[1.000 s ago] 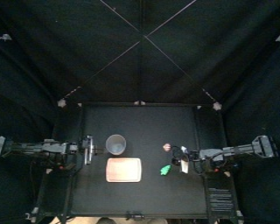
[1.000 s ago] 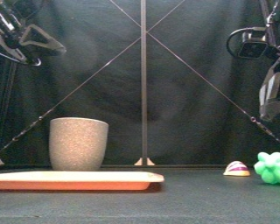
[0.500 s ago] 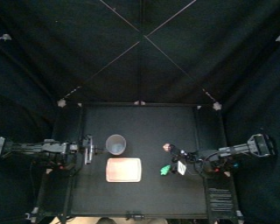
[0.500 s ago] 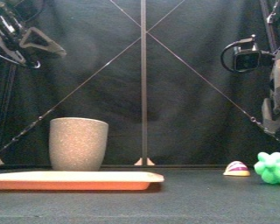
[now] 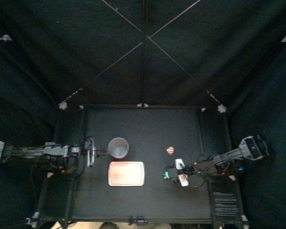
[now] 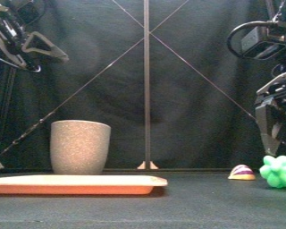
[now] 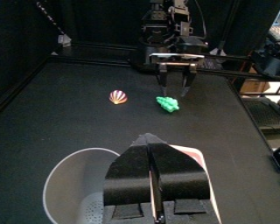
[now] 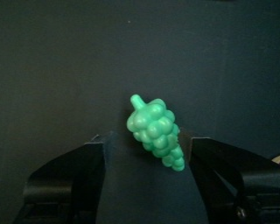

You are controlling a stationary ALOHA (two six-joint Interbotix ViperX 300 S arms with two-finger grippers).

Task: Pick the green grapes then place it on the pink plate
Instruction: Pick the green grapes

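Hanging spread-jawed, the right hand sits just above the green grapes.

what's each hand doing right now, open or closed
Left hand: closed, holding nothing.
Right hand: open, one jaw on each side of the green grapes, not gripping them yet.
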